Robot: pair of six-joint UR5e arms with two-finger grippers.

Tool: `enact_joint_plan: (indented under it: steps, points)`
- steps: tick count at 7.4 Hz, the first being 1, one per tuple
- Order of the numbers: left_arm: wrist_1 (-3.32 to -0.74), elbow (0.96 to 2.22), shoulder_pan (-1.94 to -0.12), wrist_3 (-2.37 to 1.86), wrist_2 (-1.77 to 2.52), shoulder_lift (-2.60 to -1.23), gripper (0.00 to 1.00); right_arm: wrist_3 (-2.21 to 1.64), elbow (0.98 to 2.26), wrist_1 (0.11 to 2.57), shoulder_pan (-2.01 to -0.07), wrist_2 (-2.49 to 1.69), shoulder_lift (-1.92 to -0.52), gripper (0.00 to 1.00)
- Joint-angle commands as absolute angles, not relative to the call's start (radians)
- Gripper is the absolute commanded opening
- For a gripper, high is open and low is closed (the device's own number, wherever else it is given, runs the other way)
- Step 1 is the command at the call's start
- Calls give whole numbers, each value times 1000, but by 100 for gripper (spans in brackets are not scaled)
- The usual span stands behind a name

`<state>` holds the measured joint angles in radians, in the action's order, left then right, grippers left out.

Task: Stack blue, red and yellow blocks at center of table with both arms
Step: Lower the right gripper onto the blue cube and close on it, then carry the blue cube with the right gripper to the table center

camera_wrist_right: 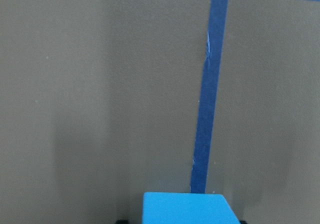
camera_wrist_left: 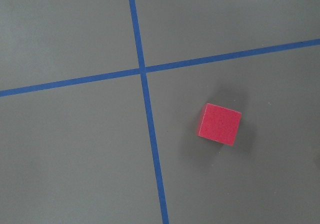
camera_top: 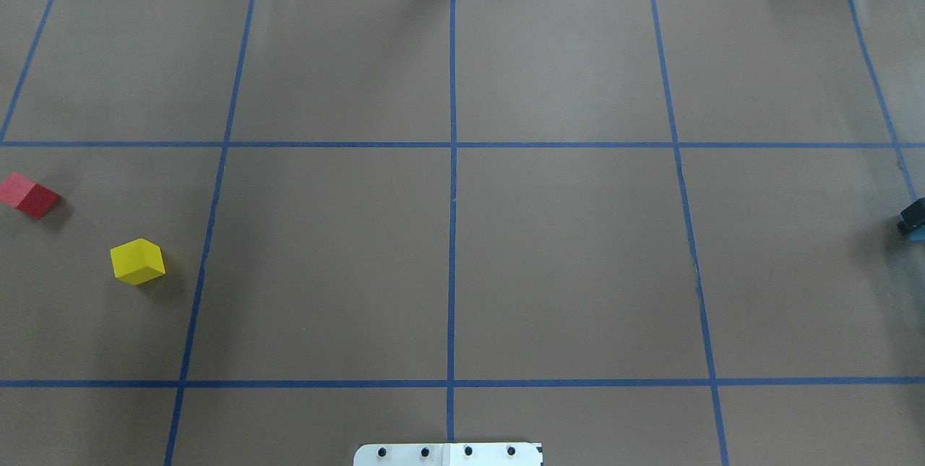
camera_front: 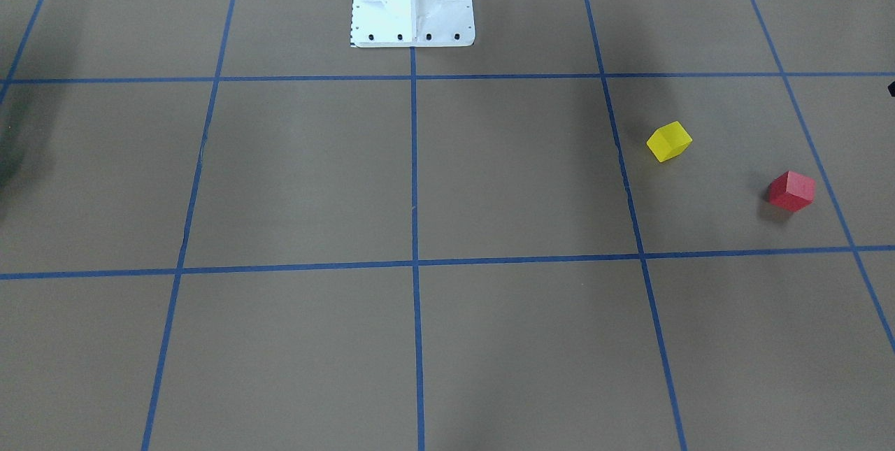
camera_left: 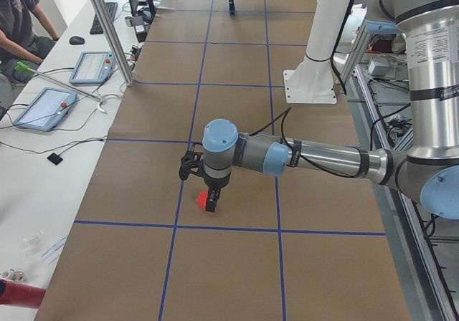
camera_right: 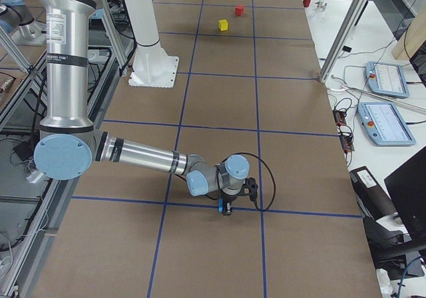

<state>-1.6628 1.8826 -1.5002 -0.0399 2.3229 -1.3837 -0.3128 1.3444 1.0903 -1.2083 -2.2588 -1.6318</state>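
Note:
The red block point(camera_top: 29, 195) lies at the table's far left, with the yellow block point(camera_top: 137, 261) a little nearer the centre; both also show in the front view, red point(camera_front: 791, 191) and yellow point(camera_front: 669, 141). My left gripper point(camera_left: 211, 205) hovers over the red block point(camera_left: 202, 200); I cannot tell whether it is open. The left wrist view shows the red block point(camera_wrist_left: 220, 123) below, with no fingers in it. My right gripper point(camera_top: 913, 219) is low at the far right edge, closing on the blue block point(camera_wrist_right: 185, 209), which rests at the table there point(camera_right: 222, 205).
The white robot base point(camera_front: 412, 10) stands at the table's middle near edge. Blue tape lines point(camera_top: 452, 235) divide the brown table into squares. An operator point(camera_left: 18, 27) and tablets point(camera_left: 43, 107) are along the table's far side.

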Motion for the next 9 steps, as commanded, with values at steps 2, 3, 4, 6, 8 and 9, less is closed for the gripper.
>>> enact_joint_plan:
  steps: [2, 3, 4, 6, 8, 9]
  points:
    - [-1663, 1884, -1500, -41, 2324, -1384, 99, -311, 1495, 1110, -1259, -2296, -1652, 0]
    - [-1661, 1884, -1500, -41, 2324, -1384, 100, -316, 1605, 1231, -1284, -2333, -1640, 0]
    - [-1661, 1884, -1500, -43, 2324, -1384, 99, -354, 1703, 1378, -1270, -2329, -1591, 0]
    - [-1663, 1891, -1500, -46, 2324, -1388, 100, -684, 1758, 1413, -1113, -2312, -1438, 0]
    - [-1663, 1888, -1500, -48, 2322, -1396, 100, -950, 1755, 1414, -903, -2229, -1248, 0]
    - [-1663, 1890, -1500, -49, 2322, -1396, 100, -1104, 1728, 1420, -747, -2098, -1126, 0]
